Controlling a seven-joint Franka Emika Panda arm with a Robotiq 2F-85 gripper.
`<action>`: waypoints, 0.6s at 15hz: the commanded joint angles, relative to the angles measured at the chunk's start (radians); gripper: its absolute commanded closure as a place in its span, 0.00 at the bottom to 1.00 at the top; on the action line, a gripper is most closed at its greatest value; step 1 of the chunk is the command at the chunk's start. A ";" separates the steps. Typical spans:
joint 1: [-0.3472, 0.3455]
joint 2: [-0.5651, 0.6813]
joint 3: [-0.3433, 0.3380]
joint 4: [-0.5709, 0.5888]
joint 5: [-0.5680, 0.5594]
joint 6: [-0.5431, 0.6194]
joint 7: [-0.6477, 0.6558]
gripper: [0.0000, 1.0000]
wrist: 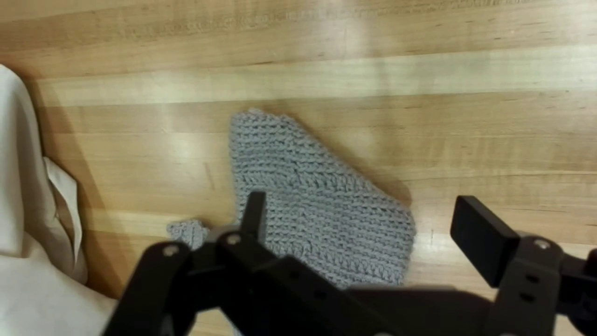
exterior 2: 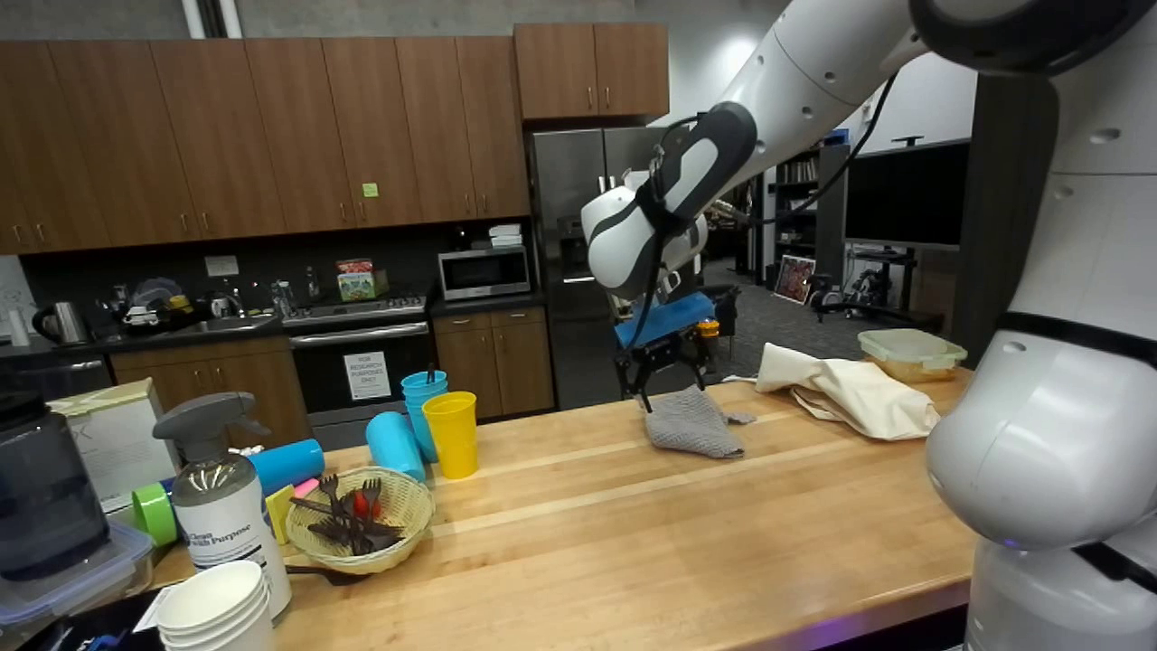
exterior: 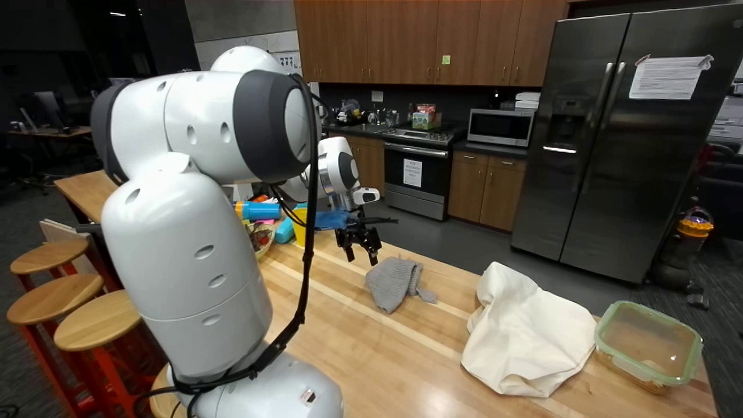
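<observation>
Apparently at the approach step, with end effector (wrist: 366,221) splayed and empty above the gray knitted cloth (wrist: 322,210), on the tabletop (wrist: 489,140) at three o'clock from the cream fabric (wrist: 37,280) in the wrist view, likely needing lowering.

In an exterior view, the background (exterior: 35,64) is nearly black at ten o'clock; glare whitens the table (exterior: 441,400) around half past five. The wrist view is brighter (almost glossy), with soft shadow along the grey cloth (wrist: 322,196) toward its two o'clock, the gripper (wrist: 361,214) slightly blurred.
</observation>
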 commanded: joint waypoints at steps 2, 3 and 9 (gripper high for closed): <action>0.026 -0.004 -0.023 0.001 0.006 0.007 0.044 0.00; 0.027 0.002 -0.022 0.006 0.002 0.007 0.069 0.00; 0.034 0.047 -0.019 0.031 -0.024 0.002 0.198 0.00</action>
